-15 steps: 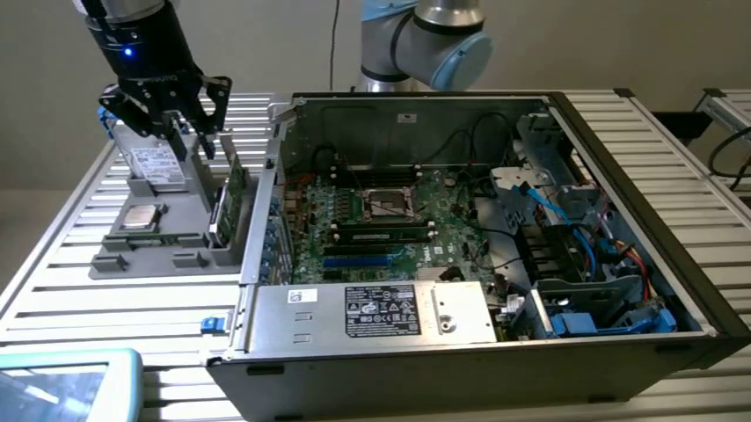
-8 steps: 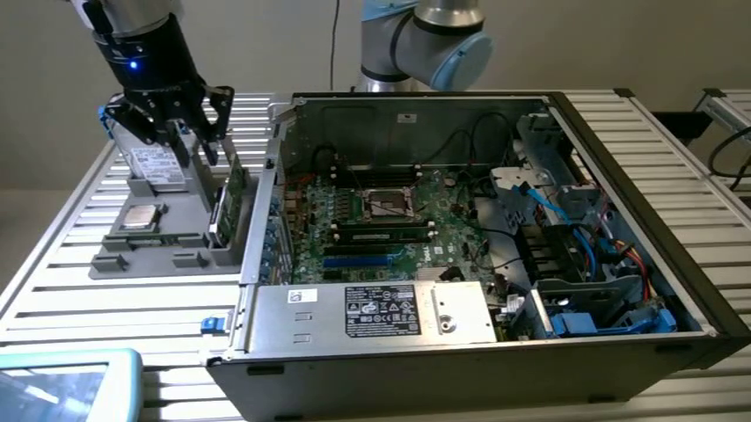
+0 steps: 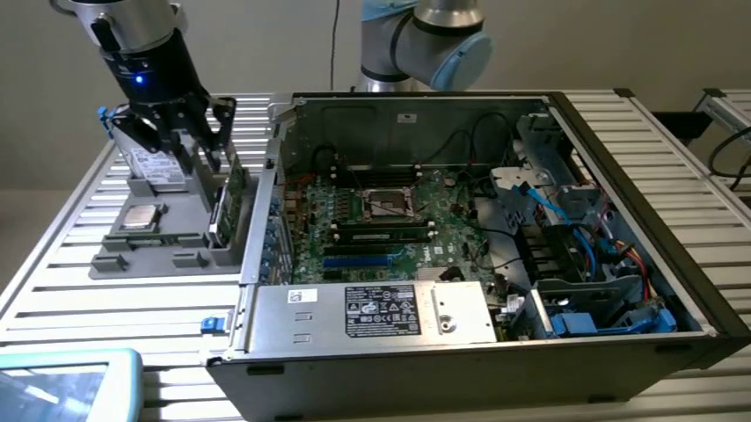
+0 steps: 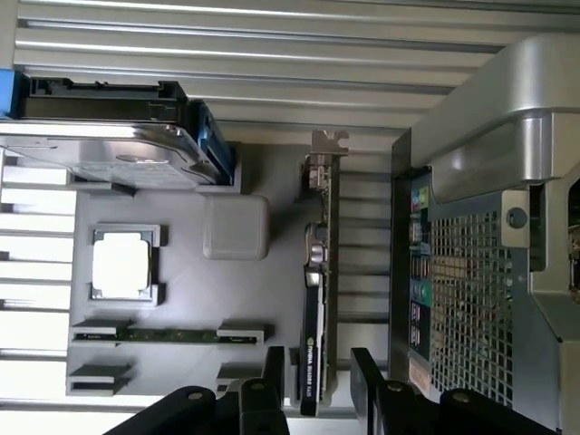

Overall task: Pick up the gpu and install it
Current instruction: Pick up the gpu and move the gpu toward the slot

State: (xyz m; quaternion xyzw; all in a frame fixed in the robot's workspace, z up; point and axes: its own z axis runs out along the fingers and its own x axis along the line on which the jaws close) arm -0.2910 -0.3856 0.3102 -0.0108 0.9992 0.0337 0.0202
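Your tool (image 4: 317,391) hung spread, one finger on each side of the gpu (image 4: 317,299), and neither seemed to touch it. The gpu stood on its long edge in a slot of the grey tray (image 4: 245,299), at the left of the exterior view.

You could judge it light and stiff but fragile. It wanted a pinch across its two flat faces, the black cover and the board behind, up near the free edge. The metal bracket and the edge seated in the slot were best left alone. The smooth cover looked apt to slip, so the hold had to be square and firm.

Further off in the tray lay a memory stick (image 4: 172,334), a processor (image 4: 120,263) and a hard drive (image 4: 109,154). The tray sat on the slatted worktop (image 3: 53,255), just beside the open computer case (image 3: 388,110).
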